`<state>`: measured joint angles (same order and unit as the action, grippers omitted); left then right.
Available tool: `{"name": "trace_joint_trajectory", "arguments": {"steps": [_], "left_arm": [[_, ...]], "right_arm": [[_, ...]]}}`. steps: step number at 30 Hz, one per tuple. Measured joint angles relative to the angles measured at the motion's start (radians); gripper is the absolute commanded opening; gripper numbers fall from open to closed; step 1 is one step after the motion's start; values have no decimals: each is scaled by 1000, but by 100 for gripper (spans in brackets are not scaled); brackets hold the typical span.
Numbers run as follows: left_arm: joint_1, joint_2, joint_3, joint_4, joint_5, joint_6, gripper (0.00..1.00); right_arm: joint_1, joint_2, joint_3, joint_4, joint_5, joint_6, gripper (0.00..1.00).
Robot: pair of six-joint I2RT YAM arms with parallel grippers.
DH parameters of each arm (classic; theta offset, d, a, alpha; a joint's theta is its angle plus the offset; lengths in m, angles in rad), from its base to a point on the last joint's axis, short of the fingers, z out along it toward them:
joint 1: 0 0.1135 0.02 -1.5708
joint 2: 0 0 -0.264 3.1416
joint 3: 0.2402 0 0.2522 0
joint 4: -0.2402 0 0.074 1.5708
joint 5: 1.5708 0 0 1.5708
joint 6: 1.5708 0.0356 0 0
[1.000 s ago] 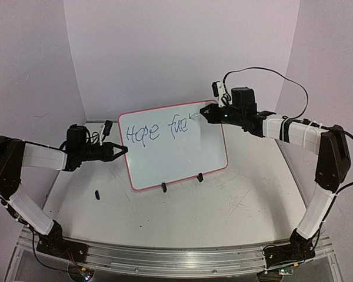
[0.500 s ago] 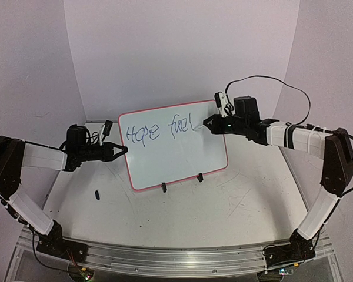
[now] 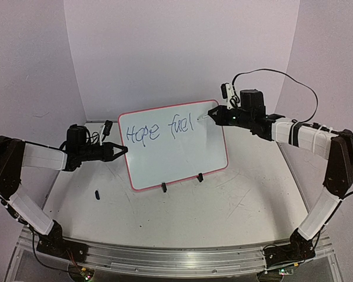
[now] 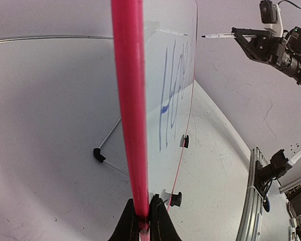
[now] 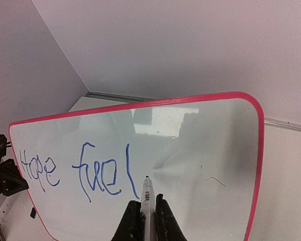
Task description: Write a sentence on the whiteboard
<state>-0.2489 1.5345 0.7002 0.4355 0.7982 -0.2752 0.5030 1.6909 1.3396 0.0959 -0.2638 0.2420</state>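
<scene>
The whiteboard point(image 3: 182, 153) stands tilted on two black clip feet, red-pink rim all round. Blue lettering point(image 3: 159, 130) on it reads "Hope fuel"; it also shows in the right wrist view point(image 5: 98, 173) and edge-on in the left wrist view point(image 4: 170, 95). My left gripper point(image 3: 122, 150) is shut on the board's left rim point(image 4: 133, 125). My right gripper point(image 3: 212, 114) is shut on a white marker point(image 5: 148, 203); its tip sits just right of the "l", near the board's upper right. I cannot tell whether the tip touches.
A small dark cap point(image 3: 97, 193) lies on the white table left of the board. A thin stand rod with a black foot point(image 4: 98, 154) lies behind the board. White walls close in the back and sides. A metal rail point(image 3: 165, 258) runs along the near edge.
The "l" of "fuel" has been added. My right gripper with the marker moved right and slightly up, away from the letter. The left gripper has not moved.
</scene>
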Motion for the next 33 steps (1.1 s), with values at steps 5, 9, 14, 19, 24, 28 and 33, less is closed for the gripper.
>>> {"name": "trace_joint_trajectory", "arguments": {"steps": [5,9,14,19,24,28,33], "left_arm": [[0,0,0,0,0,3,0],[0,0,0,0,0,6,0],[0,0,0,-1,0,6,0],[0,0,0,-1,0,6,0],[0,0,0,-1,0,7,0],[-1,0,0,-1,0,7,0],[-1,0,0,-1,-1,6,0]], "right_arm": [[-9,21,23,1,13,-1,0],[-10,41,31,1,15,-2,0],[-10,47,31,2,9,-2,0],[-6,47,31,1,3,-2,0],[5,49,31,1,-5,-1,0],[10,49,29,2,-13,-1,0],[11,48,-5,10,-2,-1,0]]}}
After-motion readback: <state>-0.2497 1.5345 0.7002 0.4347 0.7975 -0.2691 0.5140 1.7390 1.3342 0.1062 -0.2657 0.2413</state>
